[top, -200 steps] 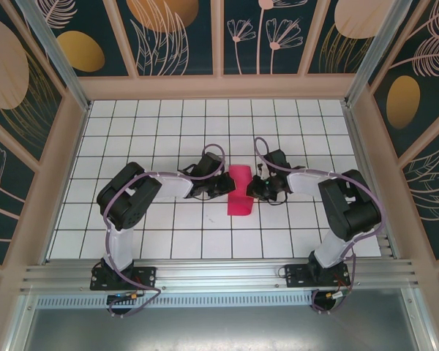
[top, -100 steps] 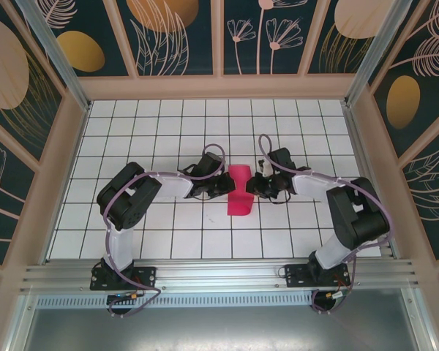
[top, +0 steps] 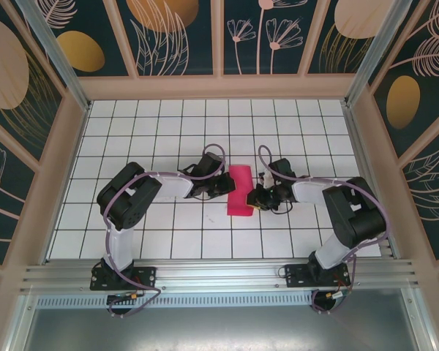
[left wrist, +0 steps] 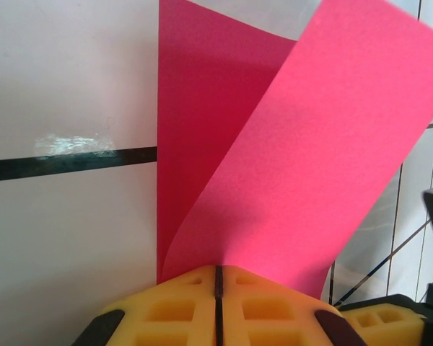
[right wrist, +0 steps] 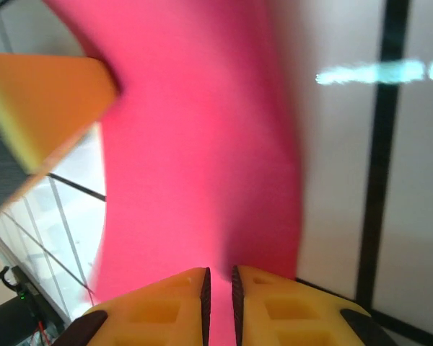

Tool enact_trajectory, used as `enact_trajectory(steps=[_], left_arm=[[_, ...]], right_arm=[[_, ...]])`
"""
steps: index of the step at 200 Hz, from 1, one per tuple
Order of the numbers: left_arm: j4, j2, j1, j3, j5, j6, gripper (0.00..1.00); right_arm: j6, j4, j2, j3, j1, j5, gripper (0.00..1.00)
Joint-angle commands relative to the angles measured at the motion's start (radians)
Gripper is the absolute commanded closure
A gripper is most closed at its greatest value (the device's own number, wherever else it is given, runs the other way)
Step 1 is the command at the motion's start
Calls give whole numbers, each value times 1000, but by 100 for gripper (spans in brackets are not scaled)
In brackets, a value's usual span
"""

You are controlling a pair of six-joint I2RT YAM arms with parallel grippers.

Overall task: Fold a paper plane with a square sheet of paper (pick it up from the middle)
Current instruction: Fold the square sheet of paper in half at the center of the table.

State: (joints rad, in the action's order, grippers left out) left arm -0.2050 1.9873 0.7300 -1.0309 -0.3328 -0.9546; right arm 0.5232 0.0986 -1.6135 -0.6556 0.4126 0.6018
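Magenta square sheet of paper (top: pixel 239 191): flat strip from above, curled fold at left wrist. Pinched by left gripper (left wrist: pixel 218 277).

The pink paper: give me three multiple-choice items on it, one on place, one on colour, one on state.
1. Where is the square sheet of paper?
A) between the two tools
B) at the far left corner
C) on the metal rail

2. What colour is it?
A) white
B) yellow
C) magenta-pink

3. What state is it in?
A) spread flat
B) bent over on itself
C) crumpled into a ball

Key:
1 A: the left tool and right tool flank it in the top view.
2 C: all three views show that pink.
3 B: the left wrist view shows one layer curving up over another at the left tool.
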Motion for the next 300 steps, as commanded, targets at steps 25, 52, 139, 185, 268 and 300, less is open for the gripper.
enact_trajectory(steps=[25,52,139,185,268,300], left_arm=[[77,71,17,-1,30,29,89],[80,70,17,-1,29,33,89],[78,71,19,-4,26,33,89],[75,74,18,-1,25,34,89],[79,70,18,-4,25,37,89],[79,70,19,-3,23,37,89]], right_arm=[[-13,34,-26,8,6,-56,80],[-5,53,49,-14,9,-26,80],[36,-9,36,55,60,23,79],[34,-33,-6,78,62,13,80],[53,2,141,84,66,46,79],[56,-33,81,137,66,25,79]])
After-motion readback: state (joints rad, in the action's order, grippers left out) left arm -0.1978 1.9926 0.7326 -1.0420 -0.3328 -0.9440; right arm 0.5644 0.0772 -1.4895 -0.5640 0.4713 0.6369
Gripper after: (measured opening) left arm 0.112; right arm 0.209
